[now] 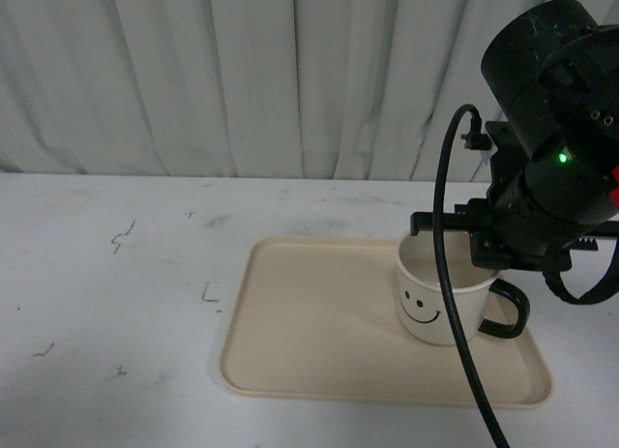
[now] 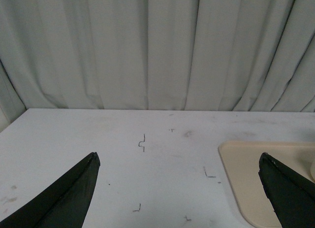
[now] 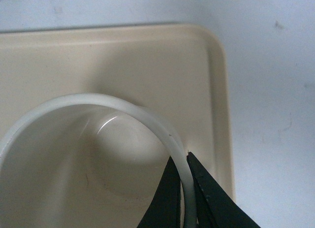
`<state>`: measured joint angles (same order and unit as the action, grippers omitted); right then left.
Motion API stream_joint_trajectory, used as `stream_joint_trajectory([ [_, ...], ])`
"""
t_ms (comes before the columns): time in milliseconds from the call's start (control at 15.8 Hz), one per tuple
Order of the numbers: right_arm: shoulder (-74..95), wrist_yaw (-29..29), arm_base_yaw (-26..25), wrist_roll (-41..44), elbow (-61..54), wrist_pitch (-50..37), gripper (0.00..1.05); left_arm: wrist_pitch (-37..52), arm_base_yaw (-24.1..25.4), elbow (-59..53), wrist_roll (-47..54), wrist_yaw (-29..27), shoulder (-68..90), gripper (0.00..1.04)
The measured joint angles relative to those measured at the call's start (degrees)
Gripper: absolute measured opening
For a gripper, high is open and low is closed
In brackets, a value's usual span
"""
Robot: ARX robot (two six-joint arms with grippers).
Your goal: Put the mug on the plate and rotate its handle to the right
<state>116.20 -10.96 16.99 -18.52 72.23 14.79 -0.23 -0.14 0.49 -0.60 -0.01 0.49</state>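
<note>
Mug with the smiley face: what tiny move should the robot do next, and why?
Probably keep the right gripper closed and shift the mug a little. The mug stands on the plate, its handle points right, and the fingers pinch its rim, but it's still at the plate's right side, so the job isn't done yet.

mug (image 1: pixel 432 306) rim part-hidden (far side), handle (image 1: pixel 511 311) too

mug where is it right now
Front view: the mug stands on the right side of the plate, handle pointing right, with the right end effector pinching its rim.
</note>
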Motion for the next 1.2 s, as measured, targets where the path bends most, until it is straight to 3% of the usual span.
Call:
stream_joint_trajectory([
  [253,0.85,-1.11,-0.31,18.25,2.93,-0.39,0.03,0.00,0.00,0.00,0.00,0.00,0.00,0.98],
  [443,0.85,6.51,2.34,30.10,2.95,-3.85,0.03,-0.02,0.00,0.00,-0.02,0.00,0.00,0.98],
  [697,-0.11,16.92,5.14,30.47,0.09,-6.01,0.03,-0.02,0.00,0.00,0.00,0.00,0.00,0.98],
  [1204,-0.33,19.37,0.57,33.68,-0.85,1.95,0.03,0.00,0.00,0.00,-0.02,0.00,0.00,0.98],
])
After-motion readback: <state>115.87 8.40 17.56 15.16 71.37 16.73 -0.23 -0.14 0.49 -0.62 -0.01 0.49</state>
